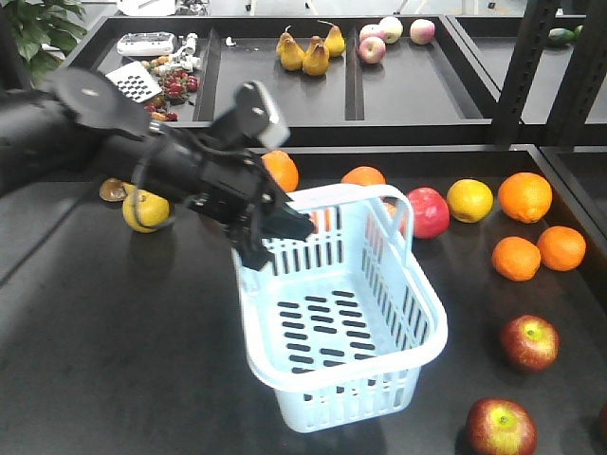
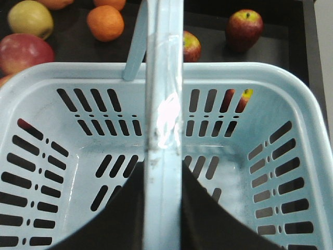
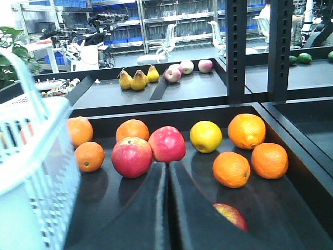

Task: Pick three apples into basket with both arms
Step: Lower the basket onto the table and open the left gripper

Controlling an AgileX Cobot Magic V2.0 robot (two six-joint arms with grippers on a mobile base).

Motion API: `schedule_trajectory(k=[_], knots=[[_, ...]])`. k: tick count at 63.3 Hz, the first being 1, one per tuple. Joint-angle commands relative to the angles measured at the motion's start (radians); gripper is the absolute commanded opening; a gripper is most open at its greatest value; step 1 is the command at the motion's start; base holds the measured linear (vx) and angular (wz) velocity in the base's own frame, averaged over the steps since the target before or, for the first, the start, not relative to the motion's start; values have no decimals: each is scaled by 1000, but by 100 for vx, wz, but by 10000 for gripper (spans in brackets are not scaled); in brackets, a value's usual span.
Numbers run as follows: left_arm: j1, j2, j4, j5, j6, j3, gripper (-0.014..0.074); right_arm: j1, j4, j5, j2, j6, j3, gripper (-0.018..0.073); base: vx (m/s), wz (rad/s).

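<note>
Exterior front-facing view shows the left claw [image 1: 280, 232] clamped on the basket [image 1: 429, 318] handle, holding it tilted, I think to carry it toward the apples [image 1: 529, 341] at its four o'clock. Right claw [image 3: 167, 172] is together, empty.

Robot lab w/ a mock grocery stand: black trays [image 1: 275, 90] of loose fruit, e.g. pears [image 1: 308, 52], oranges [image 3: 246, 130], plus a shop basket [image 1: 351, 403]. Bkgd: metal racks [image 3: 177, 21] w/ blue bins, office chairs [image 3: 167, 39], bench gear.
</note>
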Motion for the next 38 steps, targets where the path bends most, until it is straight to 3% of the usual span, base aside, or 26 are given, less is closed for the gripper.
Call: schedule_trajectory(k=[1, 38], knots=[[-27, 0, -79, -9, 39, -79, -6, -7, -11, -67, -14, -8, 15, -4, 0, 0], [-35, 118, -27, -50, 41, -132, 11, -7, -11, -67, -14, -8, 15, -4, 0, 0]])
